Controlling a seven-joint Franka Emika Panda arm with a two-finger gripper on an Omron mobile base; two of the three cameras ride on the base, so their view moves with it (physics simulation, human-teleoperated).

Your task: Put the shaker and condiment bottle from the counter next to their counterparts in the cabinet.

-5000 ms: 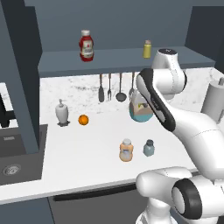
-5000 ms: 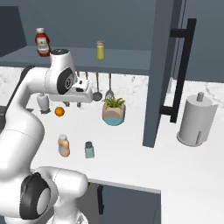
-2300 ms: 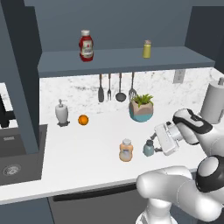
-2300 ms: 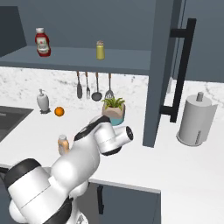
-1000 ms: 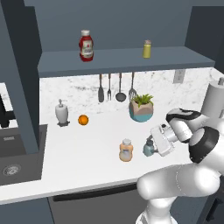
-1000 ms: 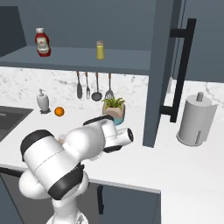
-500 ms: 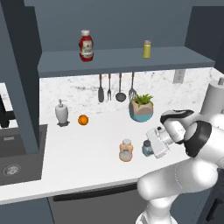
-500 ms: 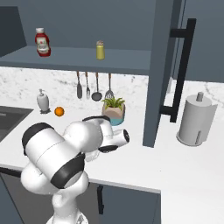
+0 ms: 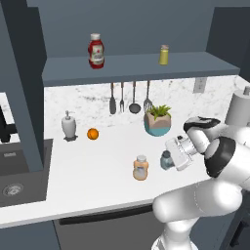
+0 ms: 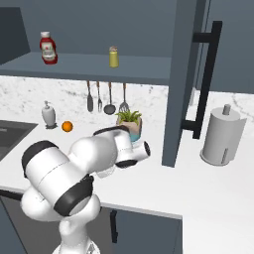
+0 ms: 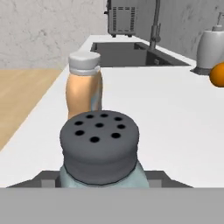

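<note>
**Jaws closed around the shaker just above the worktop**

Down low at the near right of the worktop, with the gripper pressed up against the shaker. Seen along the hand, the shaker's dark grey perforated cap sits dead centre, pale blue-grey body tucked between the dark jaws, one on each side, narrowed onto it. Held upright, just lifted off the white surface.

Just beside it to the left, the condiment bottle, peach-orange with a pale cap, upright and apart from the shaker. Beyond it in the hand view, an orange and a soap dispenser further along, the sink at the far end.

Up on the cabinet shelf, red ketchup bottle to the left, small yellow shaker to the right, well apart. Under the shelf, hanging utensils against the marbled wall and a potted plant behind the gripper. Paper towel roll far right.
</note>
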